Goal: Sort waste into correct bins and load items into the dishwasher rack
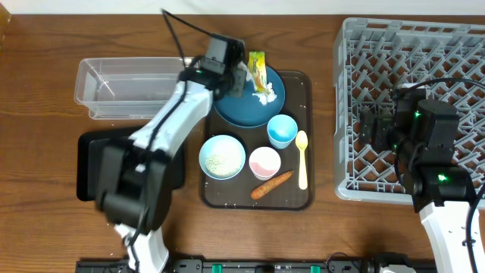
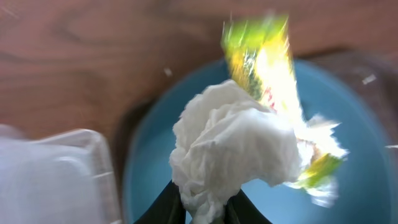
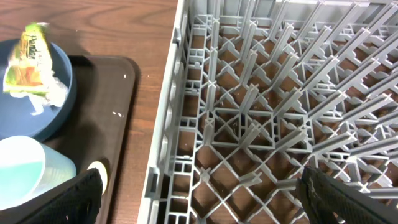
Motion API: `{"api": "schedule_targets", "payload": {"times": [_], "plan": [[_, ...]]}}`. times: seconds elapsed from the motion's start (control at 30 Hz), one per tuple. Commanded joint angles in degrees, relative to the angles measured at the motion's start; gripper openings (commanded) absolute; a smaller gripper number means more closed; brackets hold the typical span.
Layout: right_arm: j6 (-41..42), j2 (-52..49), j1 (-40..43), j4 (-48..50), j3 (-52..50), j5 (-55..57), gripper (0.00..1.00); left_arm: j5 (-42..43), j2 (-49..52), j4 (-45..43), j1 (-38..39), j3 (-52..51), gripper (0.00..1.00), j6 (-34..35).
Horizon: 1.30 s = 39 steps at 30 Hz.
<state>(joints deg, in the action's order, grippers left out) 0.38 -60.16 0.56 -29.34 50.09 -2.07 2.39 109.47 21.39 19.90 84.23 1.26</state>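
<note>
Brown wood-grain tabletop [image 1: 45,45] runs under everything you are working with. Your left pincer [image 2: 205,204] is pinching the lower edge of the white tissue [image 2: 230,143] between its two dark fingers, above the dark blue plate [image 2: 348,124]. The snack wrapper [image 2: 261,56] sits right against the tissue's far side (this close view is blurred, so you cannot tell whether the tissue touches the plate).

From overhead, the plate lies at the far end of the brown tray [image 1: 295,199]. The clear bin [image 1: 129,87] is just to the tray's left. The black bin [image 1: 87,163] is closer to the robot's base and mostly covered by the left arm [image 1: 159,136].

On the tray beside the plate stand the light blue cup [image 1: 282,130], the pink cup [image 1: 264,162] and the white bowl [image 1: 222,156]. The yellow spoon [image 1: 302,159] lies along the tray's right side, and the carrot piece [image 1: 271,184] lies near its closest edge.

Your right pincer [image 3: 200,180] hangs spread wide over the left part of the grey rack [image 3: 261,93].
</note>
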Motion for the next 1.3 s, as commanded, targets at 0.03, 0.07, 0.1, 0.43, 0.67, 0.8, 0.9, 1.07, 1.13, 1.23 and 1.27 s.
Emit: {"api": "schedule_targets", "payload": {"times": [0.03,0.07,0.1,0.43,0.67,0.8,0.9,1.07,1.13,1.23,1.27], "plan": [[-0.2,0.2,0.5,-0.1,1.1,0.2,0.99,-6.2,-5.6,3.4,-2.2,0.2,0.19,-0.4],[-0.2,0.2,0.5,-0.1,1.1,0.2,0.99,-8.1,-6.4,4.2,-2.9,0.2,0.19,-0.4],[-0.2,0.2,0.5,-0.1,1.1,0.2,0.99,-9.6,-7.0,4.8,-3.5,0.2,0.19,-0.4],[-0.2,0.2,0.5,-0.1,1.1,0.2,0.99,-11.5,-6.7,12.9,-12.5,0.2,0.19,4.2],[-0.2,0.2,0.5,-0.1,1.1,0.2,0.99,-8.8,-6.7,12.8,-15.0,0.2,0.55,5.0],[-0.2,0.2,0.5,0.0,1.1,0.2,0.99,-2.8,-6.7,11.1,-14.7,0.2,0.62,5.0],[-0.2,0.2,0.5,0.0,1.1,0.2,0.99,3.8,-6.7,8.8,-13.7,0.2,0.63,5.0],[-0.2,0.2,0.5,0.0,1.1,0.2,0.99,11.3,-6.6,5.5,-10.7,0.2,0.63,5.0],[-0.2,0.2,0.5,0.0,1.1,0.2,0.99,11.6,-6.0,4.6,-9.2,0.2,0.63,5.0],[-0.2,0.1,0.5,0.0,1.1,0.2,0.99,11.7,-4.3,3.3,-7.2,0.2,0.63,5.1],[-0.2,0.1,0.5,0.0,1.1,0.2,0.99,11.8,-3.4,2.8,-6.5,0.2,0.63,5.1]]}}
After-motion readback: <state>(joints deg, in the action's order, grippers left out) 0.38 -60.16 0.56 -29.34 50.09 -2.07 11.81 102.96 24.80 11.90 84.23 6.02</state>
